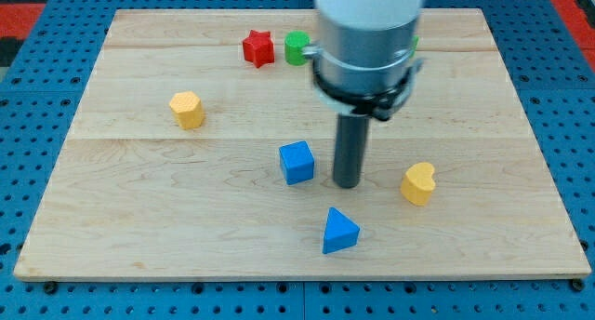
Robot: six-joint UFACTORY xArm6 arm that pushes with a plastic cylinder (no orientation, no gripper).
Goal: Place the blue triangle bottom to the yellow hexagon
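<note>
Wooden boards are making up the surface (139,218) I am working over, and I am taking the blue cube (297,162) near its middle as my landmark. My tip (347,184) is sitting just to the view's right of that cube, close beside it but, as far as I can tell, not touching. This rig carries no fingers at all, so nothing is opening, closing or gripping; only the rod's end is doing the pushing.

The blue triangle (339,232) is lying below the cube and a little toward the view's right, almost straight under my tip with a small gap between them. The yellow hexagon (187,110) is resting well to the view's left of the cube and somewhat higher. A yellow heart (419,182) is sitting to the right of the cube, beyond my tip. A red star (258,48) and a green block (297,47), partly hidden behind the arm, are waiting far above the cube near the top edge.

I am judging that the approach step is in hand: the triangle is nowhere near its goal below the hexagon. The next move is calling for me to bring the tip round to the triangle's right side, then push it leftward along the lower part of the surface, passing under the cube without nudging it, until it is sitting directly beneath the hexagon.
</note>
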